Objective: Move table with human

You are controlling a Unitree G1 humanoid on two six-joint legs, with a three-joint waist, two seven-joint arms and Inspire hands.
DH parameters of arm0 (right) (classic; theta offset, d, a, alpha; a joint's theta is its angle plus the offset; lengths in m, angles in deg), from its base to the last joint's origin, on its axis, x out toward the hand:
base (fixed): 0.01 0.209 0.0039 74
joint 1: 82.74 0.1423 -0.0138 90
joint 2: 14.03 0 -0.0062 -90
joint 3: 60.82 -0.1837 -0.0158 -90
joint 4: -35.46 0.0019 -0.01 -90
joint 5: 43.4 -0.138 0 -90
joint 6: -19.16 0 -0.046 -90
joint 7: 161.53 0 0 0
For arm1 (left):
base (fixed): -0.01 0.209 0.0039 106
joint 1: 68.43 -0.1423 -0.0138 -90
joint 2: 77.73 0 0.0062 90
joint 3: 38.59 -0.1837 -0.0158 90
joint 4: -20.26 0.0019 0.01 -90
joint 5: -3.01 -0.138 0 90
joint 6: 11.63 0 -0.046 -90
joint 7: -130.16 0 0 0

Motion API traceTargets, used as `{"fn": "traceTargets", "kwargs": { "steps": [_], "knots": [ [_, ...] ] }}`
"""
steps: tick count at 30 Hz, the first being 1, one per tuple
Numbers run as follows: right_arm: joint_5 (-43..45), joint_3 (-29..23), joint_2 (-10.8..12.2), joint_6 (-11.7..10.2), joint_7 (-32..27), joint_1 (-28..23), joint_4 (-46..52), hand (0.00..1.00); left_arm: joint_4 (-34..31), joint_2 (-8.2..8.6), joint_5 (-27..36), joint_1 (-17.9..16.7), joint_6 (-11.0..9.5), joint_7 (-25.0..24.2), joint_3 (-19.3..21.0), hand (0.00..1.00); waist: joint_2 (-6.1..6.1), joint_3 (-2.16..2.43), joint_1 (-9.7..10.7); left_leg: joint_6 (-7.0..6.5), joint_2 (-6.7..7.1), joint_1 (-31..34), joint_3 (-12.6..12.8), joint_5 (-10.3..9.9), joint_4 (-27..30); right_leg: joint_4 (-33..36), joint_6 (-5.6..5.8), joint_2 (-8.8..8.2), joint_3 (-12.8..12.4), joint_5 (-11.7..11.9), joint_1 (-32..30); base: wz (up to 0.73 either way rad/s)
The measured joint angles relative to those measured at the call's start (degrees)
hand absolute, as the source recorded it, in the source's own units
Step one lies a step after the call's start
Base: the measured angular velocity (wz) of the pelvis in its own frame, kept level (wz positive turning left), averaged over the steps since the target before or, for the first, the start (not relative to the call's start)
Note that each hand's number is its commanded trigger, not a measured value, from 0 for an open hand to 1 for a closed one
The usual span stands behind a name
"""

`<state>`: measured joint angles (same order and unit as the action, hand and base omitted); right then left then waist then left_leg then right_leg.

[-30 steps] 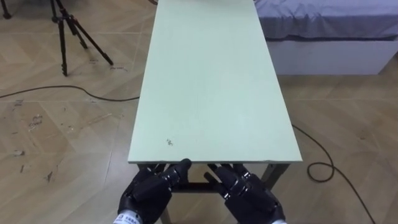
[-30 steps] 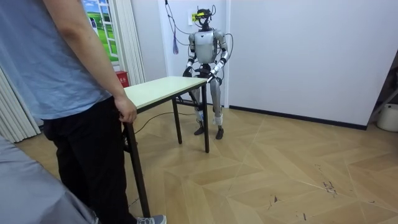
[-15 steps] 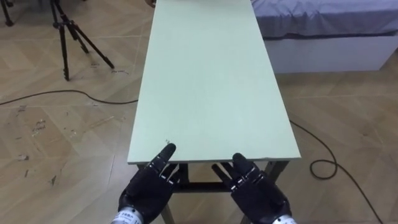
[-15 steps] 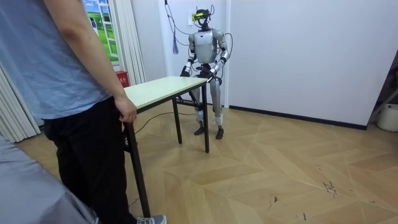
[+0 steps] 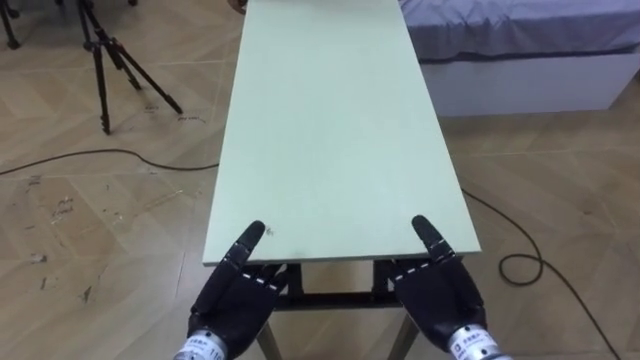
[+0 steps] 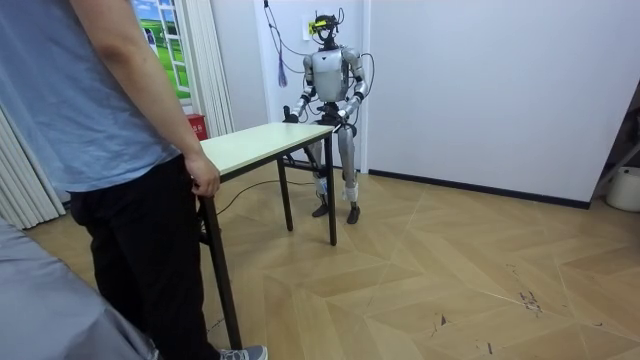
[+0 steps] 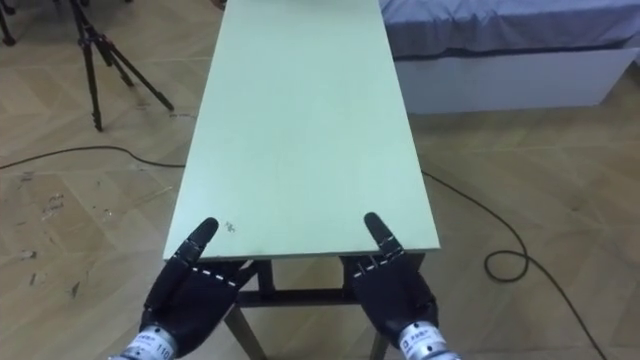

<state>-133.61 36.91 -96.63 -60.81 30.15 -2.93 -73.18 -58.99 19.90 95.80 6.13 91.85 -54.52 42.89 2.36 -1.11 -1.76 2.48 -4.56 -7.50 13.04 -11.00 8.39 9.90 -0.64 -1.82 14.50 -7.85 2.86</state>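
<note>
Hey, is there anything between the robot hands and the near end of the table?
Nothing visible. The left robot hand and the right robot hand are both at the near short edge of the table, with no object between them and it. The tripod stands off to the left.

The table [image 5: 330,130] has a pale green top with one small dark speck near its near left corner, on a dark frame; the left hand [image 5: 235,295] and the right hand [image 5: 438,290] are black. The floor [image 5: 90,210] is light brown wood in a herringbone pattern, the tripod [image 5: 105,60] is black, and the bed [image 5: 520,25] has a grey-blue cover over a white base. The person [image 6: 110,110] wears a grey-blue shirt and black trousers.
</note>
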Motion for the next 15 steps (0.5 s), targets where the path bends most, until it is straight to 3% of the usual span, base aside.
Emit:
{"fn": "traceTargets", "kwargs": {
  "steps": [5, 10, 15],
  "knots": [
    [-0.28, -0.01, 0.57, -0.04, -2.39, -0.01, 1.25, 0.0, 0.16, 0.98, 0.0, 0.0, 0.33, 0.44, 1.15, 0.0, -0.08, 0.08, 0.32, 0.0, 0.0, 0.01, 0.0, 0.0, 0.03, 0.03, 0.0, -0.05, 0.03, 0.0, 0.04, 0.0],
    [-0.28, -0.2, 1.54, -0.45, -4.13, 0.03, 1.36, 0.0, 0.72, 1.41, -0.01, 0.16, 0.39, 0.44, 1.58, 0.0, -0.55, 0.5, 0.44, 0.0, -0.01, -0.02, -0.01, 0.0, 0.1, 0.05, 0.0, -0.1, 0.06, 0.0, 0.09, 0.0],
    [-0.27, -0.2, 1.75, -0.67, -4.53, 0.22, 1.36, 0.0, 0.89, 1.99, 0.0, 0.48, 0.39, 0.47, 1.9, 0.0, -0.66, 0.47, 0.43, 0.0, 0.0, 0.06, -0.02, 0.0, 0.12, 0.01, 0.0, -0.2, 0.06, 0.0, 0.06, 0.0]
  ]
}}
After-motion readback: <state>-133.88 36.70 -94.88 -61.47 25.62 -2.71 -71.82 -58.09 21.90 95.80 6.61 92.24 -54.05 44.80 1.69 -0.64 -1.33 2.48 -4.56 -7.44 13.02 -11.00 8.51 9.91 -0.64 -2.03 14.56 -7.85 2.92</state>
